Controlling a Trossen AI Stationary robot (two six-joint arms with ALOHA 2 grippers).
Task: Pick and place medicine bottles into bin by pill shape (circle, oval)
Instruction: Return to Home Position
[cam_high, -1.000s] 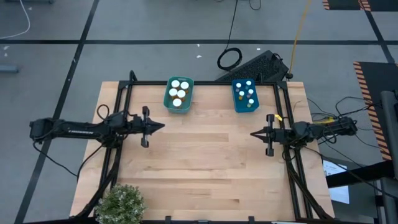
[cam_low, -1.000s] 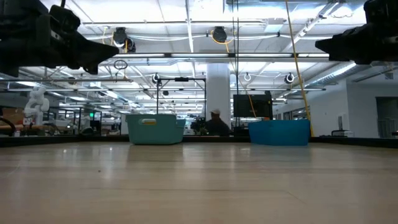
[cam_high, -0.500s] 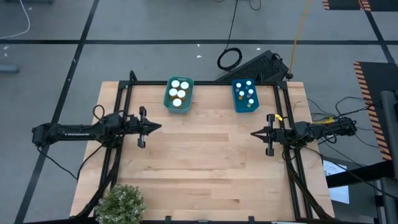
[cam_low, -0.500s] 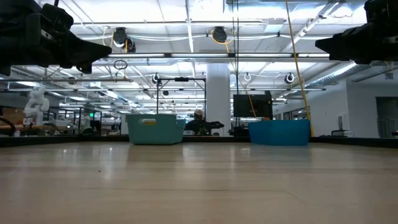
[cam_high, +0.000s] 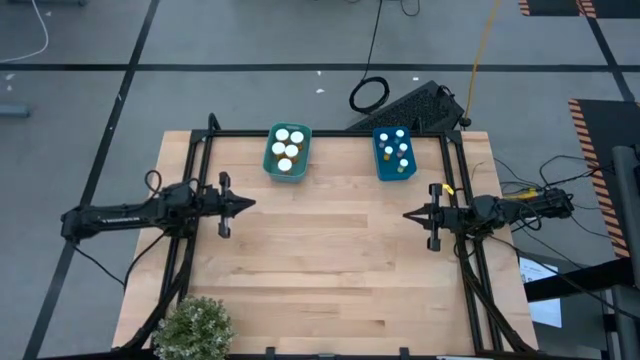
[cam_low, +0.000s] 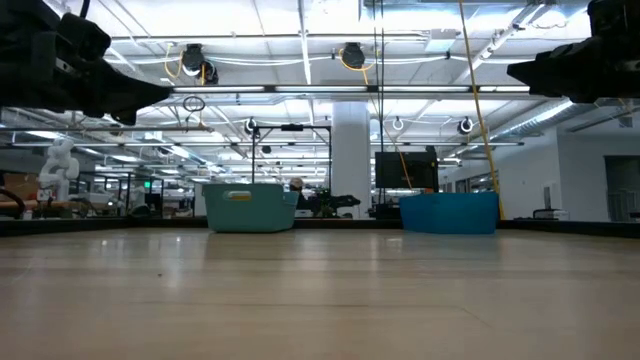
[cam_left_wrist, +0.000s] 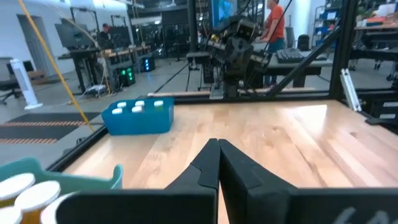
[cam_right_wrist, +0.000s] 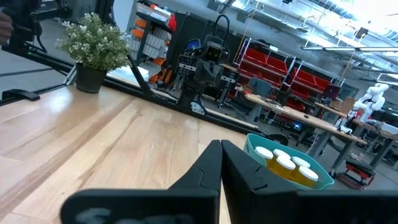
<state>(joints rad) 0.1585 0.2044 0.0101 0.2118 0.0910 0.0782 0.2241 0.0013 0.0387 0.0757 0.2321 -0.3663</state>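
Observation:
Several white-capped medicine bottles (cam_high: 286, 148) stand in the teal bin (cam_high: 270, 165) at the table's far edge. More bottles (cam_high: 398, 152) stand in the blue bin (cam_high: 380, 170) to its right. My left gripper (cam_high: 250, 203) hovers above the table's left side, shut and holding nothing; its fingers meet at the tips in the left wrist view (cam_left_wrist: 217, 144). My right gripper (cam_high: 407, 214) hovers above the right side, also shut and holding nothing (cam_right_wrist: 221, 144). No bottle lies on the open tabletop.
A potted plant (cam_high: 193, 327) stands at the table's near left corner. A black frame (cam_high: 300, 132) borders the table's far edge and sides. The wooden tabletop (cam_high: 330, 260) stretches between the two arms.
My left gripper has drawn back toward the table's left edge, staying shut and above the table. My right gripper has kept still.

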